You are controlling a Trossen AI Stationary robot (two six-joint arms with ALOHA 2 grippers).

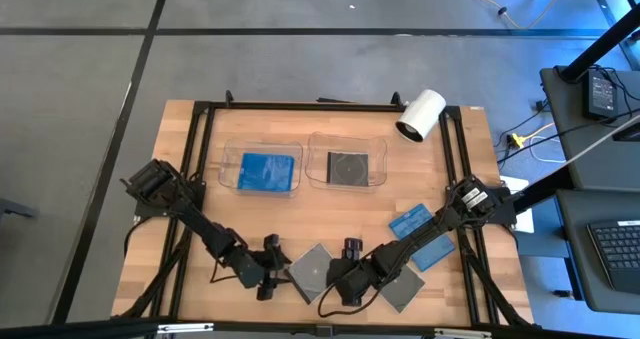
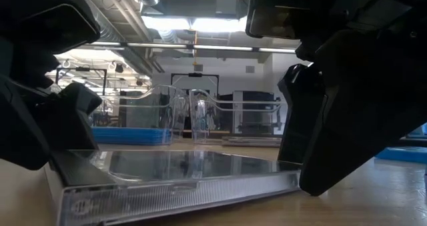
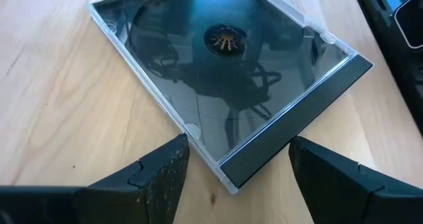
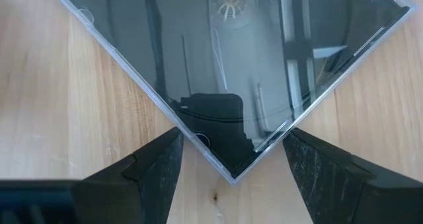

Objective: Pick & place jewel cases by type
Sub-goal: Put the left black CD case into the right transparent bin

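Tabletop [image 1: 330,214]: wood, black frame around it. Positions below are relative to the front-centre dark case [image 1: 310,270].

Arms: 2. The left arm comes in from the left edge, the right arm from the right edge; both end at that case.

Clear trays: 2, side by side, well behind the case. Left tray [image 1: 228,151] holds 1 blue jewel case [image 1: 266,170]. Right tray [image 1: 316,139] holds 1 dark jewel case [image 1: 346,167].

White cylinder [image 1: 420,115]: 1, far behind and to the right, at the back edge.

Jewel cases, total 6: 3 blue, 3 dark.
- Blue: 1 in tray; 2 loose to the right of the case, one [image 1: 410,221] near, behind-right, the other [image 1: 434,249] beyond it.
- Dark: 1 in tray; the front-centre case, flat on the wood; 1 more [image 1: 402,290] just to its right, under the right arm.

Tools: 2.
- Left tool [image 1: 272,269]: just left of the case, fingers spread, one corner lying between them, nothing gripped.
- Right tool [image 1: 341,275]: just right of the case, fingers spread, the opposite corner between them, nothing gripped.
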